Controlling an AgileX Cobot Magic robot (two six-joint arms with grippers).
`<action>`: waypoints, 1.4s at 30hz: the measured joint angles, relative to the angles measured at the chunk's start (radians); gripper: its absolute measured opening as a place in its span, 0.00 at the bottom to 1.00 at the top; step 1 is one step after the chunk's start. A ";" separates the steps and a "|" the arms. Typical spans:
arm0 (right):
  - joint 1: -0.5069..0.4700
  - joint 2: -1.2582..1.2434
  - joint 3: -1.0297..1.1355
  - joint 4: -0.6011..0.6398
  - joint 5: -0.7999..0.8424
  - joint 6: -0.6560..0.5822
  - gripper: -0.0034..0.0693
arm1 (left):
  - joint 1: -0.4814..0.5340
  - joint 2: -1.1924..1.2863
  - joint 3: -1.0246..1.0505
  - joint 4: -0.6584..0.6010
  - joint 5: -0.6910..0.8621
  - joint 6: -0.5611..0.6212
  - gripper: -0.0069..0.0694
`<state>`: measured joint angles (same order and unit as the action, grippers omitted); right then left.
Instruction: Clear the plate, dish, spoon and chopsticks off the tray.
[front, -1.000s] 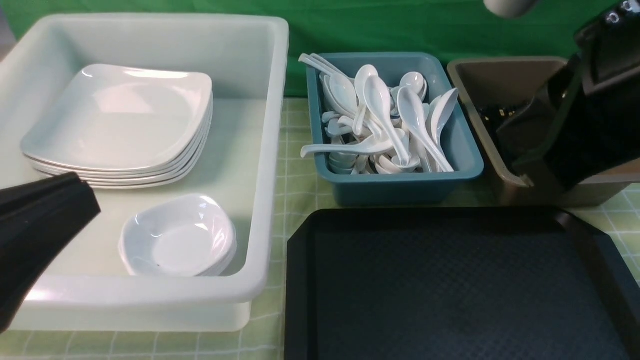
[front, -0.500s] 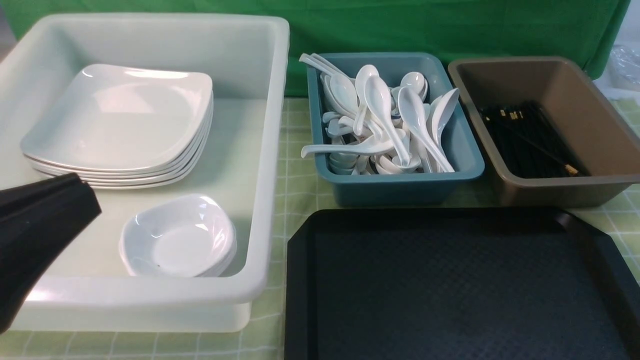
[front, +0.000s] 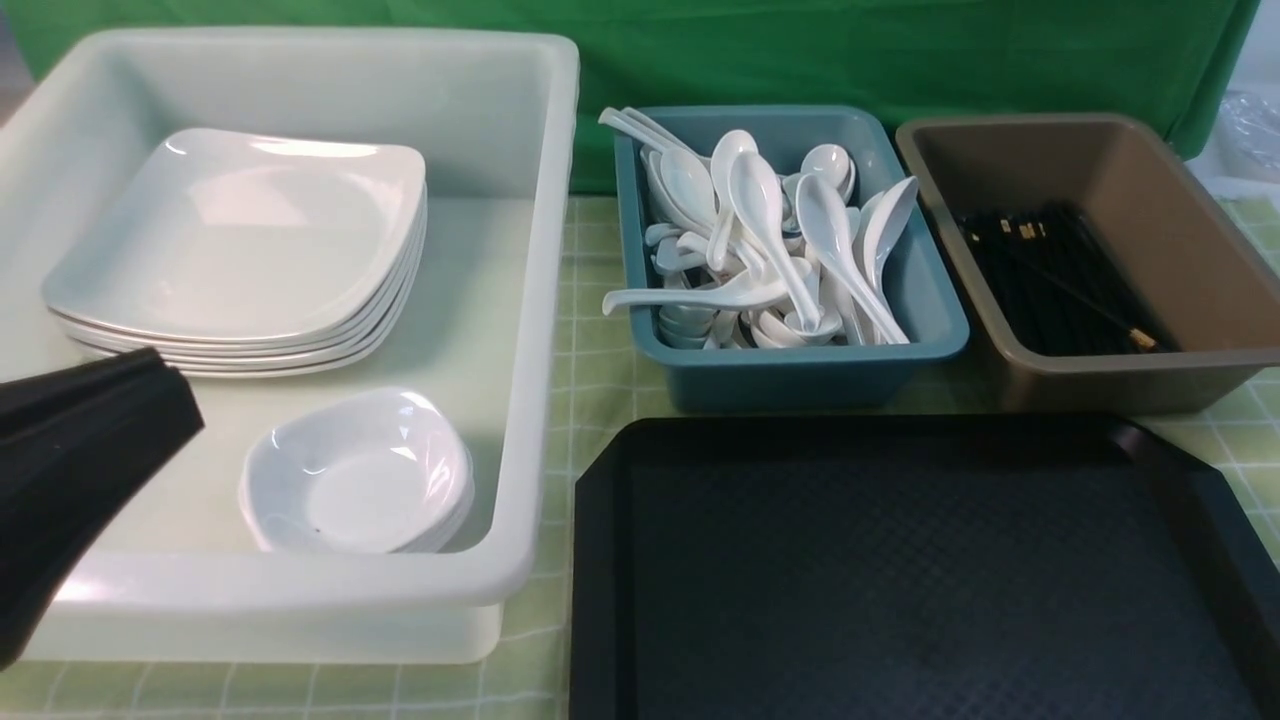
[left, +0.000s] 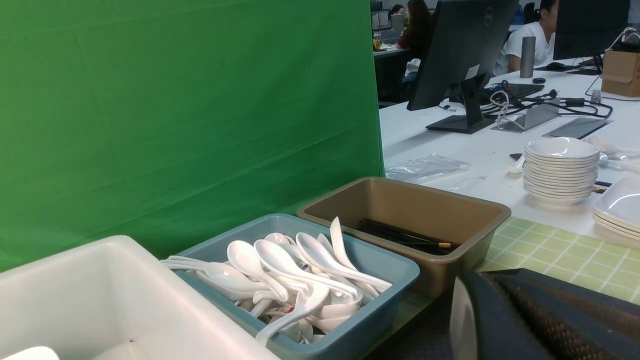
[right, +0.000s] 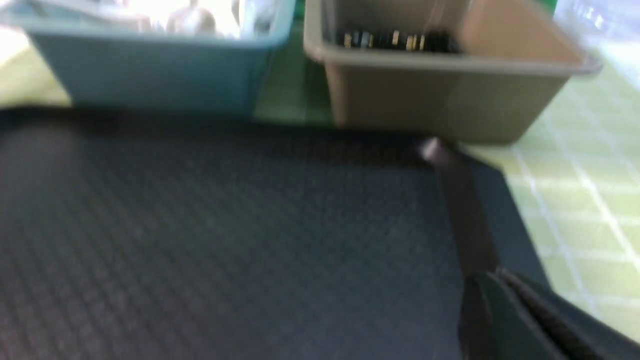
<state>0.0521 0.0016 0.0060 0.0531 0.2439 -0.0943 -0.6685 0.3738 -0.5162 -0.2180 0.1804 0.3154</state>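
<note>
The black tray (front: 900, 580) lies bare at the front right; it also shows in the right wrist view (right: 200, 225). The plate (front: 250, 230) tops a stack of plates in the white tub (front: 545, 300). The dish (front: 360, 480) tops a small stack at the tub's front. White spoons (front: 770, 240) fill the blue bin (front: 800, 375). Black chopsticks (front: 1060, 280) lie in the brown bin (front: 1120, 375). My left gripper (front: 175, 400) is shut and empty over the tub's front left. My right gripper (right: 490, 280) is shut and empty over the tray's right edge, outside the front view.
A green checked cloth (front: 600, 380) covers the table, with a green backdrop (front: 800, 50) behind the bins. In the left wrist view, a neighbouring white desk holds stacked bowls (left: 560, 170) and monitors. The right wrist view is blurred.
My right arm has drawn back from over the brown bin and left the front view, uncovering the chopsticks. My left gripper has not moved.
</note>
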 joint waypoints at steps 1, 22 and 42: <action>0.000 0.000 0.000 0.000 0.003 0.000 0.07 | 0.000 0.000 0.000 0.000 0.000 0.000 0.12; -0.005 0.000 0.000 0.000 0.010 0.001 0.12 | 0.000 0.000 0.000 0.000 0.001 0.002 0.12; -0.005 0.000 0.000 0.000 0.010 0.001 0.18 | 0.549 -0.296 0.382 0.039 -0.158 -0.072 0.12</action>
<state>0.0475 0.0016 0.0060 0.0531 0.2542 -0.0933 -0.1191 0.0779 -0.1346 -0.1793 0.0225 0.2435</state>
